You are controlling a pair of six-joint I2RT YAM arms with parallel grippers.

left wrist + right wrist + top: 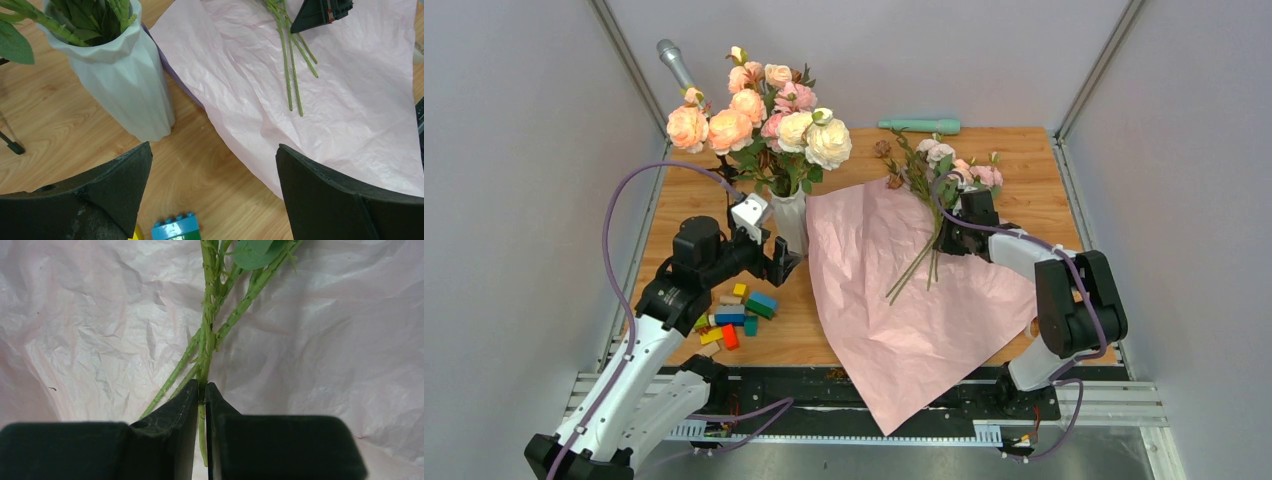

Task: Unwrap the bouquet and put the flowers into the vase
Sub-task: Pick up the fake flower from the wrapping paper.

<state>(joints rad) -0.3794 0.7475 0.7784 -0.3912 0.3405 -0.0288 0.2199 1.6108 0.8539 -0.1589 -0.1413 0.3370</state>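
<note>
The bouquet lies unwrapped: its pink paper [894,300] is spread flat on the table, and the flowers [939,155] rest on it with thin green stems [914,265] pointing toward me. My right gripper [946,240] is down on the paper, shut on a stem [210,330] pinched between its fingertips [201,390]. Other stems run past outside its left finger. The white ribbed vase [790,218] stands left of the paper. My left gripper [786,262] hovers beside the vase [125,85], open [214,165] and holding nothing.
Large peach and pink blooms [754,115] fill the vase. Several coloured toy bricks [736,315] lie on the wood under my left arm. A microphone [674,62] stands on a stand behind the vase, and a teal handle-like object [921,125] lies at the back edge. The paper overhangs the near table edge.
</note>
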